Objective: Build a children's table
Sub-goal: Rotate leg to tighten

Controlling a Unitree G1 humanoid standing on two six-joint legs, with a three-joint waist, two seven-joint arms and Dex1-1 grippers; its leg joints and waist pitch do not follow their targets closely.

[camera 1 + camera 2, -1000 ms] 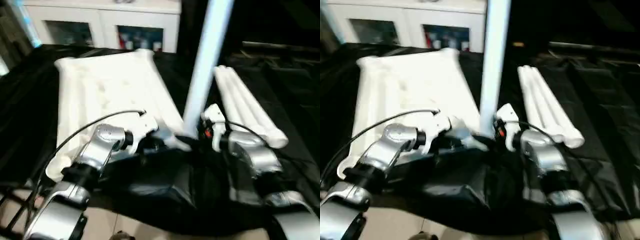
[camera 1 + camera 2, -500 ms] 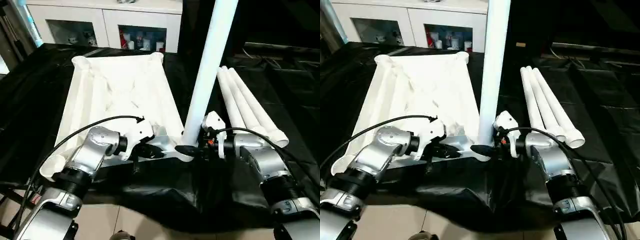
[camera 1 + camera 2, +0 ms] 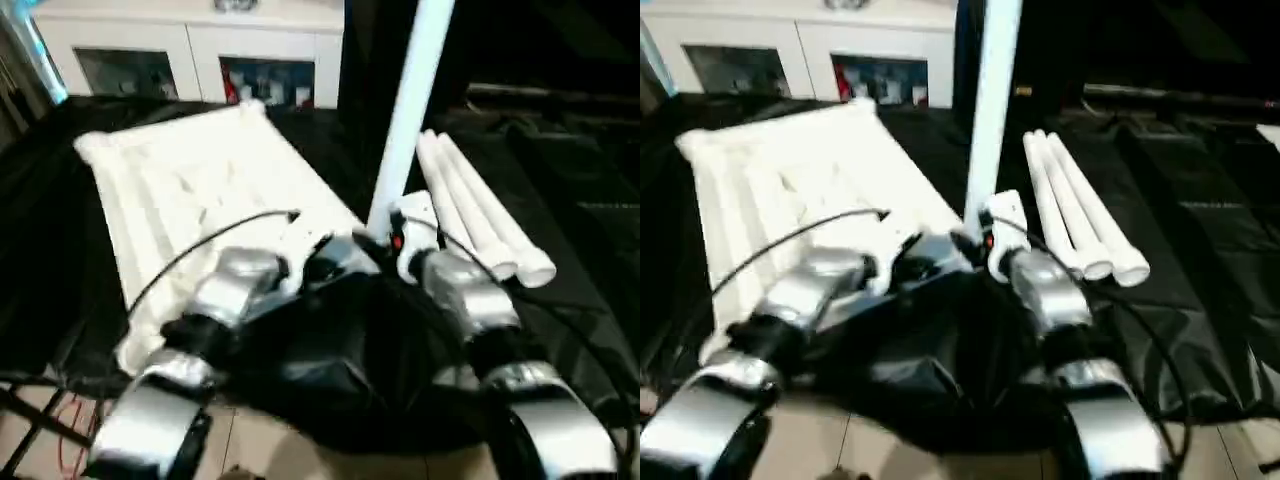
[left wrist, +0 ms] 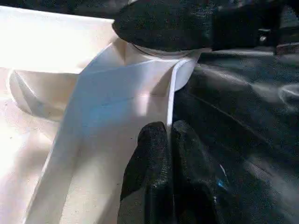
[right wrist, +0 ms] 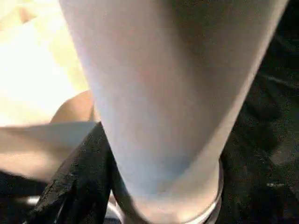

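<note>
- The tabletop (image 3: 200,200) lies underside up on the black sheet (image 3: 560,180), to my left and ahead. It looks like light, stiff moulded plastic, smooth enough to slide on the sheet if pushed sideways.
- My left gripper (image 4: 169,133) is pinched shut on the thin rim wall at the near corner. I judge that edge a fair handle for steadying, though too thin to take a hard twist.
- One leg (image 3: 410,110) stands upright in the near corner socket (image 4: 161,60). A hollow tube, I'd guess: light, rigid, slick.
- My right gripper (image 3: 372,243) sits at that leg's foot, fingers (image 5: 79,182) part-spread around it; I cannot tell whether they grip. Low hold suits pressing it home.
- Three spare legs (image 3: 480,215) lie side by side to my right.
</note>
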